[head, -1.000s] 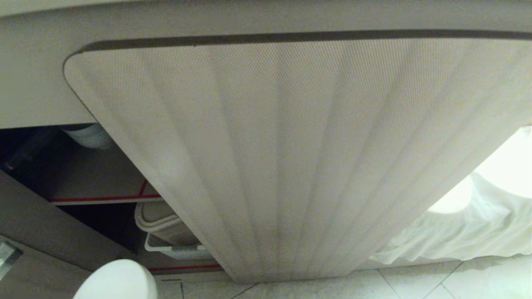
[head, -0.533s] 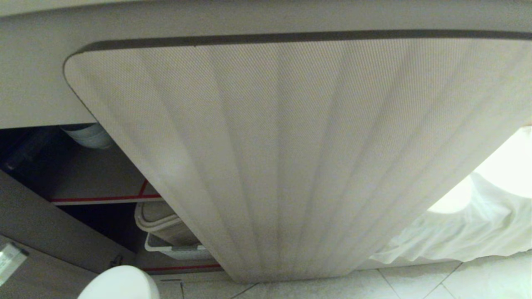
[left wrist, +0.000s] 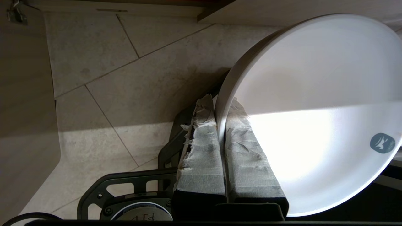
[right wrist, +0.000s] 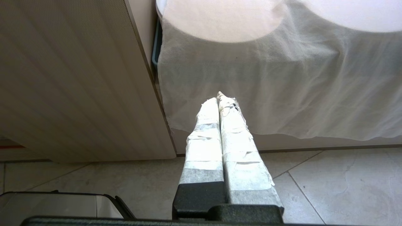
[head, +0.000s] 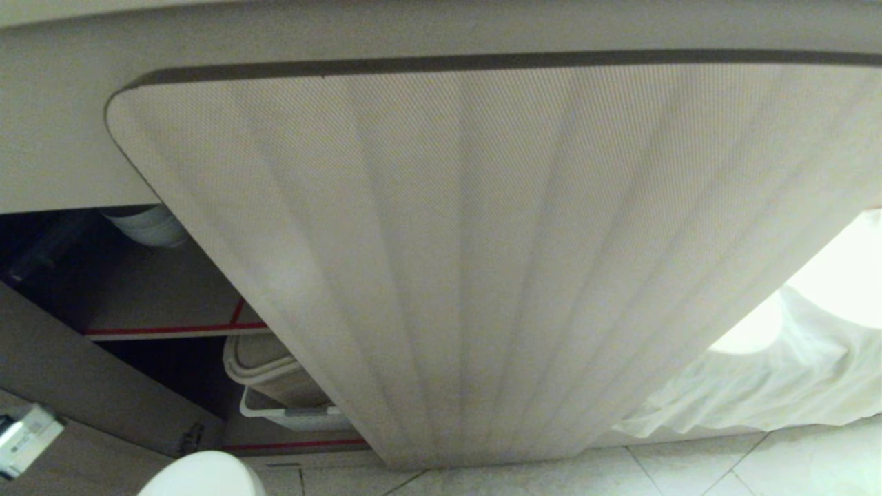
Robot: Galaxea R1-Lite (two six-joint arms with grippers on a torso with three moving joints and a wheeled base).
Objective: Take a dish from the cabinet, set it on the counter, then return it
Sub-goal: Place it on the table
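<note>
Holding: dish [left wrist: 314, 94], its rim pinched between my left fingers [left wrist: 201, 150], one taped pad inside the rim, one outside.
Dish: white and round, tilted on edge in the wrist view, a small grey-blue mark near its rim; sunlight falls across half of it.
Dish, from the head: a white curve [head: 203, 475] at the bottom left edge, low before the open side of the cabinet.
Left gripper [left wrist: 221, 125]: closed on the rim, above the floor [left wrist: 103, 62] tiles.
Cabinet: one ribbed beige door [head: 482, 262] fills most of the head view; to its left the dark inside shows brown shelves [head: 158, 303] with red front strips.
Upper shelf: stacked white bowls [head: 148, 226] at the back.
Lower shelf: a white basket [head: 289, 413] with a pale folded thing in it.
Tabletop [head: 62, 138]: thick cream edge running above the door.
Right gripper [right wrist: 220, 100]: idle, taped fingers pressed together with nothing between, pointing at a white cloth [right wrist: 282, 88] beside the door.
</note>
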